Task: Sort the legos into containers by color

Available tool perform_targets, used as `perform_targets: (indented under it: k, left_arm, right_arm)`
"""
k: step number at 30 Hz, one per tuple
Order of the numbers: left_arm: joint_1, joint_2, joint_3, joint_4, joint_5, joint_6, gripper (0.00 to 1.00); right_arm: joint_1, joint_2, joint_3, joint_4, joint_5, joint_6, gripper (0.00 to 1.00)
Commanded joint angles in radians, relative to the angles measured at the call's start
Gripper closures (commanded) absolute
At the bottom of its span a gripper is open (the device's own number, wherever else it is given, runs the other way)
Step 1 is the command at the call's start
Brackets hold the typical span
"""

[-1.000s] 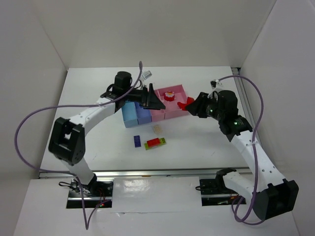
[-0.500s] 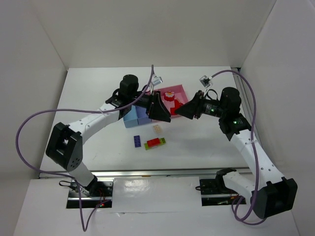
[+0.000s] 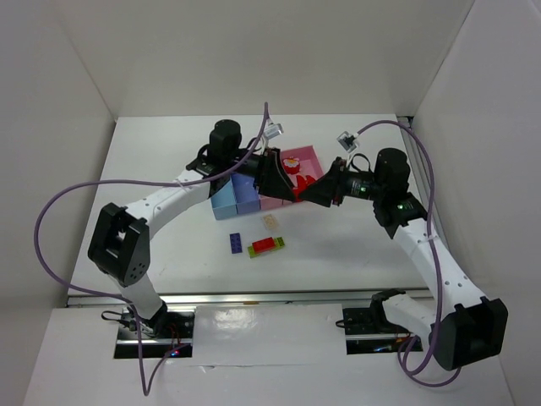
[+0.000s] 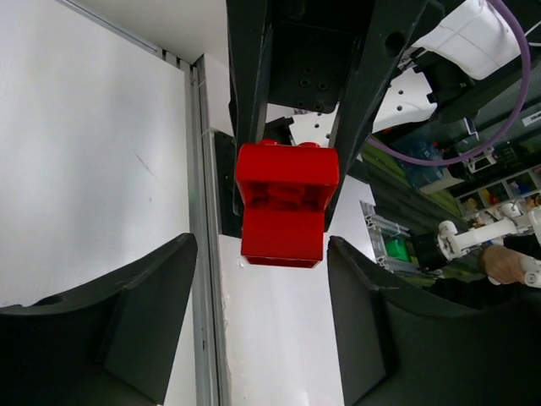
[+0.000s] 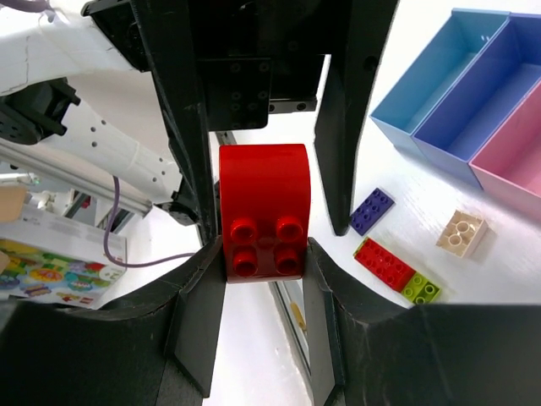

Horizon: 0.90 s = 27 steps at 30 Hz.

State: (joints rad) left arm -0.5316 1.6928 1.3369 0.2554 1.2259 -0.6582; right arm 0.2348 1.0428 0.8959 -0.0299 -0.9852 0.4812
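the left arm (image 3: pixel 161 199) is stretched from the lower left of the top view up and across to the centre, with the left gripper (image 4: pixel 262 247) turned toward the right side. the right arm (image 3: pixel 427 254) is raised from the lower right and folded near the upper right, with the right gripper (image 5: pixel 264 249) aimed leftward. both grippers are set tip to tip above the pink tray (image 3: pixel 272 201)

a chunky red brick (image 4: pixel 283 190) is held in the air there, pinched at its sides by the right gripper's fingers (image 5: pixel 199 313), which are closed on it. the left gripper's fingers (image 4: pixel 127 321) are spread a little wider than the brick, either side of its free end; whether it is touched by them cannot be told

the light blue tray (image 3: pixel 223 203) and darker blue tray (image 3: pixel 246 196) are joined left of the pink one, the wider pink tray (image 3: pixel 314 154) to its upper right. on the table (image 3: pixel 355 254) below them a purple brick (image 3: pixel 236 243), a flat red brick (image 3: pixel 265 245) touching a lime green brick (image 3: pixel 256 253), and a beige brick (image 3: pixel 270 222) are seen lying

white tags (image 3: pixel 272 129) are seen near both wrists, and a printed box (image 5: pixel 46 254) at the lower left of the right wrist view; no writing on them can be read
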Motion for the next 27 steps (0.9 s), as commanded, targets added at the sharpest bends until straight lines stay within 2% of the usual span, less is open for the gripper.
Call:
perform_targets:
  k: [1, 2, 3, 5, 6, 9, 11, 14, 19, 22, 23, 25, 26, 27]
  left_arm:
    - [0.002, 0.004, 0.045, 0.058, 0.064, 0.012, 0.30]
    - [0.002, 0.004, 0.045, 0.058, 0.064, 0.012, 0.43]
    - [0.002, 0.004, 0.035, 0.073, 0.064, -0.010, 0.52]
    - [0.002, 0.013, 0.034, 0.131, 0.095, -0.044, 0.63]
    - [0.002, 0.013, 0.022, 0.160, 0.095, -0.085, 0.77]
    - [0.002, 0.033, 0.022, 0.197, 0.107, -0.100, 1.00]
    - [0.016, 0.033, 0.031, 0.081, 0.096, -0.061, 1.00]
    - [0.044, 0.042, 0.036, 0.025, 0.087, -0.032, 1.00]
    - [0.137, 0.004, -0.036, -0.045, 0.038, -0.009, 1.00]
    - [0.177, -0.008, -0.057, -0.074, -0.034, -0.020, 1.00]
    - [0.177, -0.008, -0.036, -0.162, -0.096, 0.015, 1.00]
    - [0.177, 0.002, 0.008, -0.281, -0.179, 0.060, 1.00]
    - [0.177, 0.002, 0.046, -0.371, -0.274, 0.072, 1.00]
    - [0.177, 0.013, 0.060, -0.395, -0.310, 0.072, 1.00]
  right_arm:
    - [-0.008, 0.013, 0.038, 0.038, -0.021, -0.015, 0.97]
    - [-0.008, 0.013, 0.038, 0.038, -0.021, -0.015, 0.97]
    - [-0.008, 0.013, 0.038, 0.048, -0.021, -0.004, 0.97]
    - [-0.008, 0.022, 0.029, 0.048, -0.021, -0.004, 0.97]
    - [-0.008, 0.032, 0.029, 0.048, -0.021, -0.004, 0.97]
    - [-0.008, 0.033, 0.038, 0.015, 0.000, -0.013, 0.97]
    - [-0.008, 0.033, 0.072, -0.052, 0.115, -0.059, 0.97]
    - [-0.008, 0.055, 0.152, -0.185, 0.250, -0.136, 0.97]
    - [-0.008, 0.109, 0.184, -0.134, 0.341, -0.072, 0.97]
    - [-0.008, 0.180, 0.231, -0.145, 0.417, -0.050, 0.97]
    - [-0.008, 0.200, 0.257, -0.157, 0.509, -0.024, 0.97]
    - [-0.008, 0.265, 0.282, -0.177, 0.592, -0.015, 0.97]
    - [-0.008, 0.287, 0.282, -0.177, 0.659, -0.015, 0.97]
    - [0.003, 0.305, 0.282, -0.165, 0.696, -0.015, 0.97]
